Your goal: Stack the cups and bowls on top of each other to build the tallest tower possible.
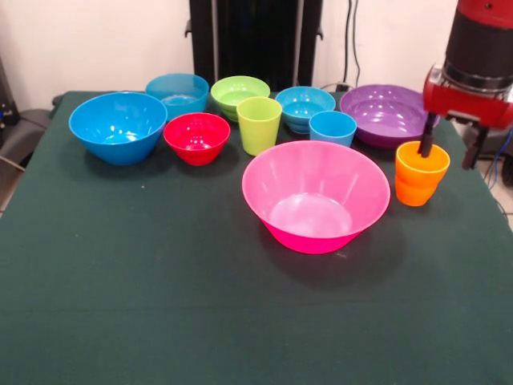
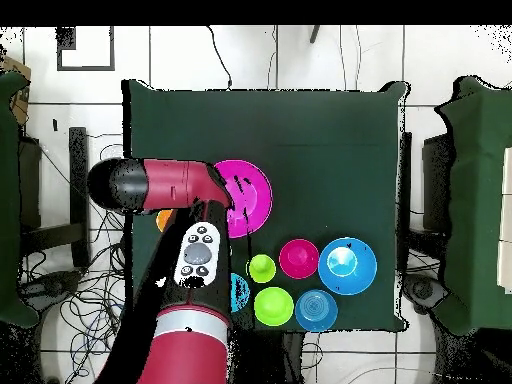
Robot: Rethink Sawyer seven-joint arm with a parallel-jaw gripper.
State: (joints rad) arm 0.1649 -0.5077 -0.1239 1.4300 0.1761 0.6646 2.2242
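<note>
Arm: comes down at the table's [image 1: 120,265] right edge in the front view, over the orange cup [image 1: 421,174].
Gripper [image 1: 451,149]: jaws apart, one finger inside the cup, the other outside its rim.
Pink bowl [image 1: 316,195]: mid-table, empty, just beside the orange cup.
Other bowls, cups: empty, unstacked, along the far side.

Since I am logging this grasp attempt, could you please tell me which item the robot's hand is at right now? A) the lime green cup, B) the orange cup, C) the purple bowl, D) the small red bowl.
B: in the front view the hand straddles the rim of the orange cup, with one finger dipping inside it, while the other dishes sit untouched elsewhere on the table.
</note>
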